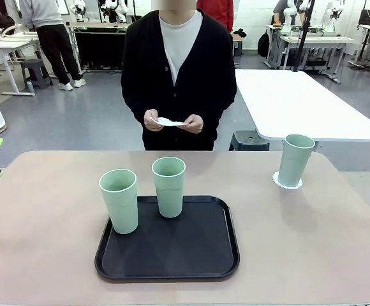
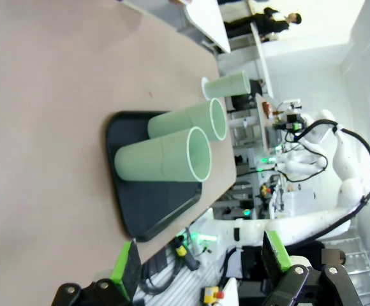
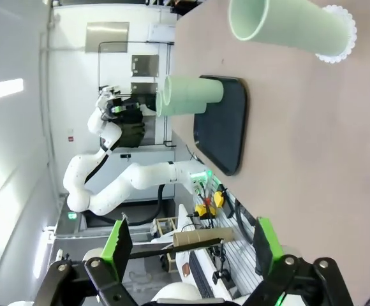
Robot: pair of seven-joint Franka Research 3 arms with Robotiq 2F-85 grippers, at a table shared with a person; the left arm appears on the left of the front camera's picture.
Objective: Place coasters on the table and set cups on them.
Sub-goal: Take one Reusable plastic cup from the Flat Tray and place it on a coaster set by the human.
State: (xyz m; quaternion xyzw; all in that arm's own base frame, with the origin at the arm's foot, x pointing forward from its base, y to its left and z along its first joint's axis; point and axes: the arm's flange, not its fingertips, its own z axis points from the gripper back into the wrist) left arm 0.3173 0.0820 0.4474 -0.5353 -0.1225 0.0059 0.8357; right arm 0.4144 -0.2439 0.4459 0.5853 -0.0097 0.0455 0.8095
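cups are split up: two stand upright on the black tray (image 1: pixel 172 261) at the near middle of the table (image 1: pixel 38 223), the left cup (image 1: pixel 118 201) close to the tray's left rim and the middle cup (image 1: pixel 169 187) close to its far rim, apart from each other. the right cup (image 1: pixel 295 160) stands upright on a coaster (image 1: pixel 287 183) on the bare table, well to the right of the tray and near the far edge; the coaster's scalloped rim shows around its base. across the table a person stands with both hands (image 1: pixel 152 120) in front of the body, holding thin white coasters (image 1: pixel 170 122) between them; i cannot tell how many. my left claw (image 2: pixel 201 271) is open, its green pads wide apart with nothing between them, looking along the table at the tray and all three cups. my right claw (image 3: pixel 191 252) is open as well, pads spread and empty, with the right cup and its coaster nearest in its view and the tray farther off.
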